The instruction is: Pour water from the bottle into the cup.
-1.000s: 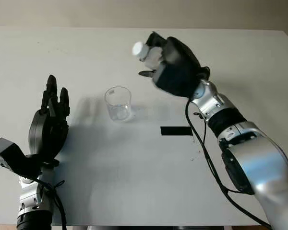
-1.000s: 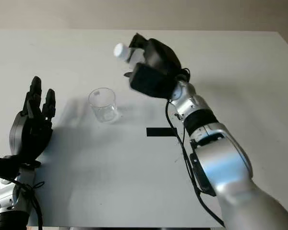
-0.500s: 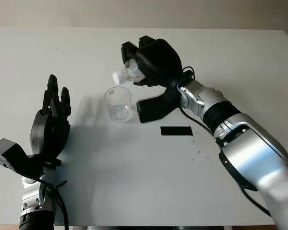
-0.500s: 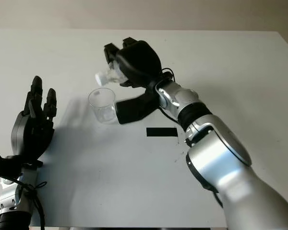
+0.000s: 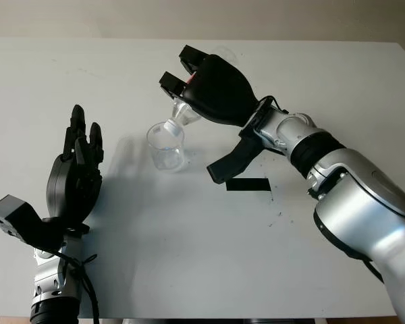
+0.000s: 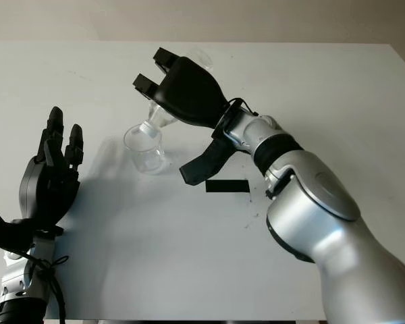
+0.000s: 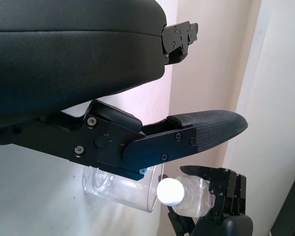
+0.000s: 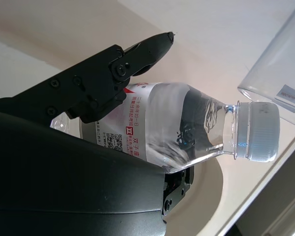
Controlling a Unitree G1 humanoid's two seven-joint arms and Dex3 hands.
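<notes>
A clear plastic cup (image 5: 166, 145) stands upright on the white table (image 5: 189, 229), left of centre. My right hand (image 5: 209, 91) is shut on a small water bottle (image 8: 177, 123) with a white cap (image 8: 258, 130). The bottle is tipped steeply, its neck (image 5: 179, 118) pointing down with the cap just over the cup's rim (image 5: 165, 128). The cap is on the bottle. In the left wrist view the capped bottle (image 7: 184, 196) sits right at the cup (image 7: 120, 184). My left hand (image 5: 74, 179) is open, raised above the table's near left part, apart from the cup.
A black rectangular strip (image 5: 248, 184) lies flat on the table to the right of the cup, just below my right thumb in the eye views. The table's far edge meets a beige wall (image 5: 189, 17).
My right hand has rolled further over and moved the bottle down to the left, from nearly level to neck-down above the cup. The left hand has barely moved.
</notes>
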